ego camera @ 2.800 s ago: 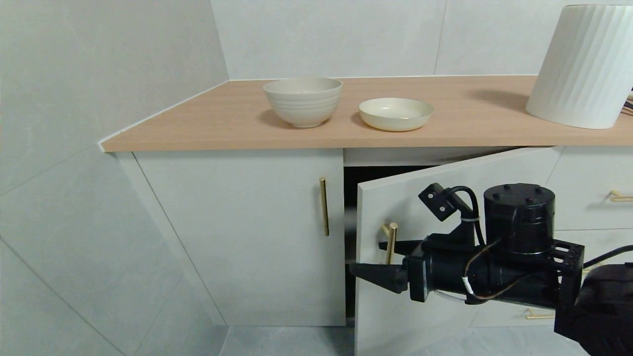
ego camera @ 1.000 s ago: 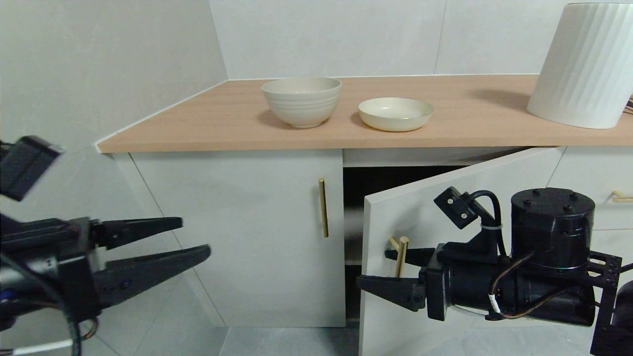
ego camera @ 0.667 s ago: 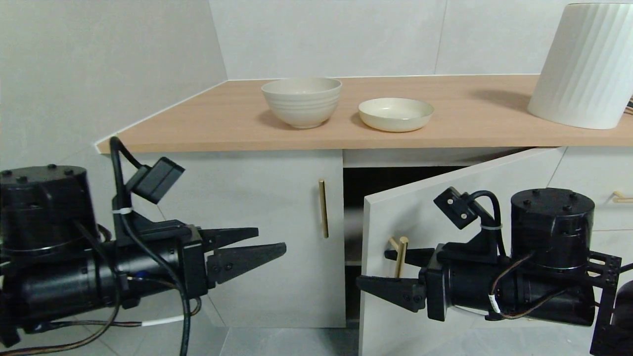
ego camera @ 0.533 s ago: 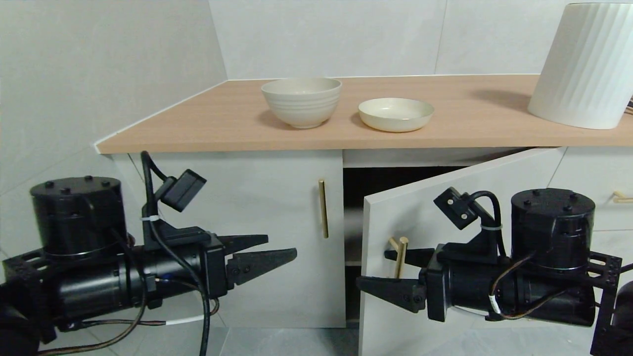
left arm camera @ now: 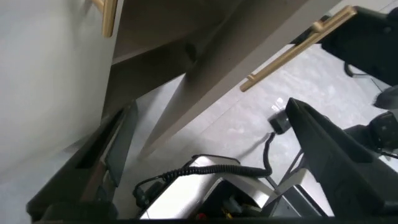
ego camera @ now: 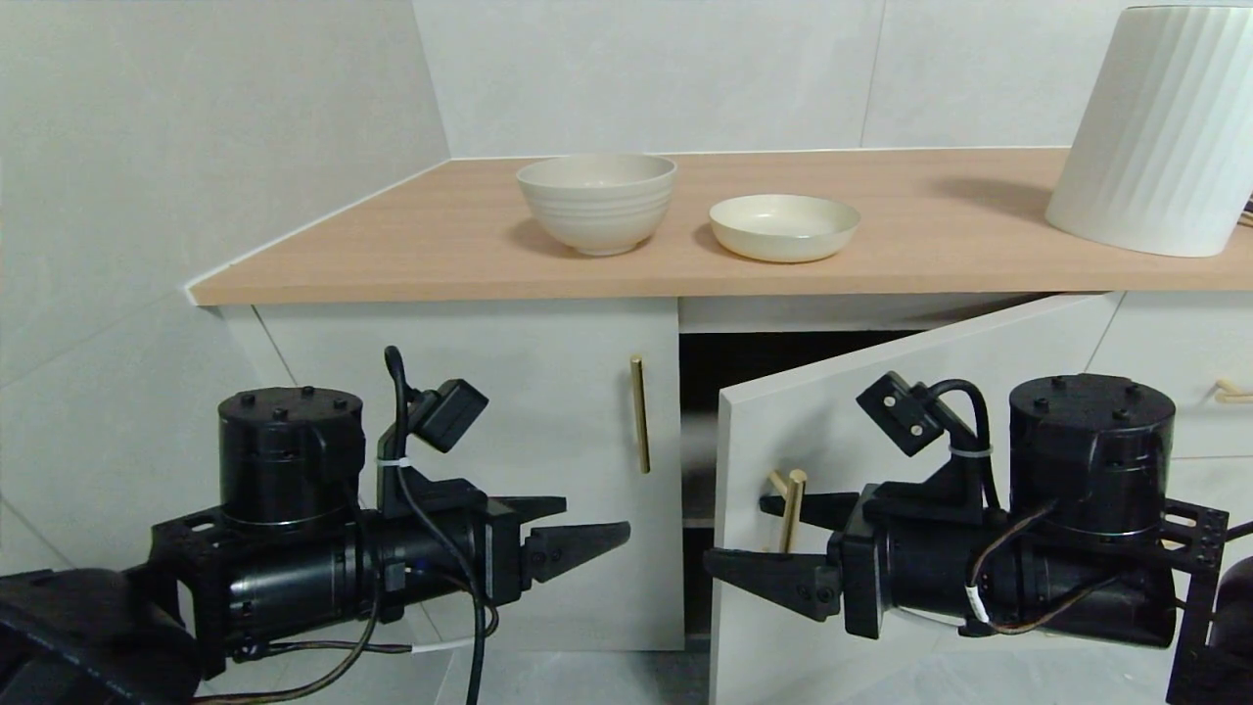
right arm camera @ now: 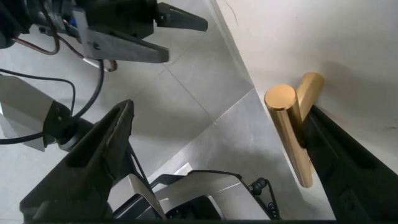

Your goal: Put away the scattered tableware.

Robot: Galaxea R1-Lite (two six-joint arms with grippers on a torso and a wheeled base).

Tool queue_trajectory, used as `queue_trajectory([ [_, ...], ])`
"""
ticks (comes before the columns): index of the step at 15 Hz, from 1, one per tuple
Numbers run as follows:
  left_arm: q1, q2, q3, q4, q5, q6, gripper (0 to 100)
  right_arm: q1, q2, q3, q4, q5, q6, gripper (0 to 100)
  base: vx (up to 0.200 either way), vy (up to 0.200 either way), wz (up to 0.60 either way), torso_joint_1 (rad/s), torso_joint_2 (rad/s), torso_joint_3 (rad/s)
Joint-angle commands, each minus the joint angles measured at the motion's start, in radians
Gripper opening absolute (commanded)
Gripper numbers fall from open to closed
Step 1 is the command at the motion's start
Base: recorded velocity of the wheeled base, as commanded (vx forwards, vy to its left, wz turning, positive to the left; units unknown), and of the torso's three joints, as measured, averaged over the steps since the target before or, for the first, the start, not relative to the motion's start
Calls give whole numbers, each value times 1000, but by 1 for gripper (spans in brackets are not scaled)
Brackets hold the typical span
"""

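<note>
Bowl (ego camera: 597,201) and shallow dish (ego camera: 783,225) sit on the countertop (ego camera: 440,245). Below, the right gripper (ego camera: 736,536), spread wide, straddles the ajar cabinet door's (ego camera: 881,362) brass handle (ego camera: 791,509) unclamped. The left gripper (ego camera: 595,517) hangs parted, empty. Best to clamp the handle squarely, then follow the hinge arc.

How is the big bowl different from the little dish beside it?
The bowl is deep and tall; the dish is shallow and low. The bowl has ridges around its side; the dish looks smooth. Both are cream and stand upright, apart, on the wooden counter.
</note>
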Motion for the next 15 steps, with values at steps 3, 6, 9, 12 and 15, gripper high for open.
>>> queue_trajectory([
  [3,-7,-1,-10,-3,0,-54,0,0,10,0,1,0,0,100,0,0,0,0,0,0],
  [6,-21,-15,-24,-3,0,-85,0,0,13,5,1,0,2,100,0,0,0,0,0,0],
  [9,-24,7,-64,-5,0,-82,0,0,12,5,1,0,2,100,0,0,0,0,0,0],
  [12,-24,117,-122,-110,-9,-79,0,0,6,9,1,0,16,100,0,0,0,0,0,0],
  [15,-70,281,-173,-275,-9,-77,0,0,-17,20,1,-3,45,100,0,0,0,0,0,0],
])
